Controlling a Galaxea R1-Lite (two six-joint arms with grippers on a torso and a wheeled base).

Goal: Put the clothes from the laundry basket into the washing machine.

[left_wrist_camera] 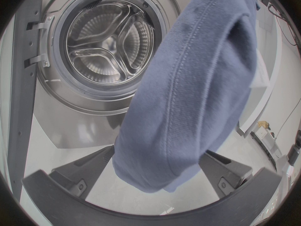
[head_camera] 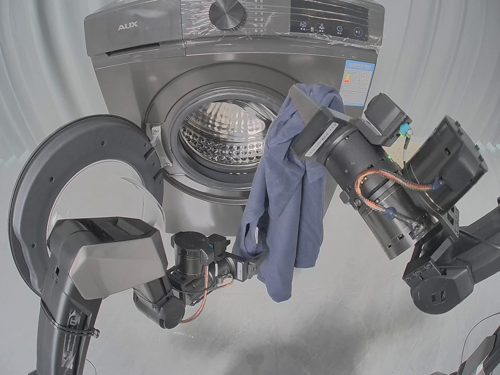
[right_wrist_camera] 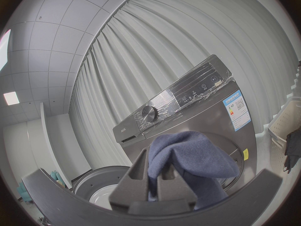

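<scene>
A blue garment (head_camera: 286, 199) hangs in front of the washing machine (head_camera: 156, 79), just right of the open drum (head_camera: 224, 131). My right gripper (head_camera: 303, 99) is shut on its top edge, level with the upper part of the drum opening; the cloth bulges over the fingers (right_wrist_camera: 138, 179) in the right wrist view. Down by the garment's lower hem sits my left gripper (head_camera: 259, 265), open. In the left wrist view its fingers (left_wrist_camera: 91, 167) stand wide apart, with the blue garment (left_wrist_camera: 194, 94) hanging between and above them and the drum (left_wrist_camera: 106, 44) beyond.
The round machine door (head_camera: 78, 157) is swung fully open to the left, close to my left arm. A cream laundry basket (right_wrist_camera: 283, 120) with a dark garment (right_wrist_camera: 293, 148) over its rim stands to the right of the machine. Bare pale floor lies below the garment.
</scene>
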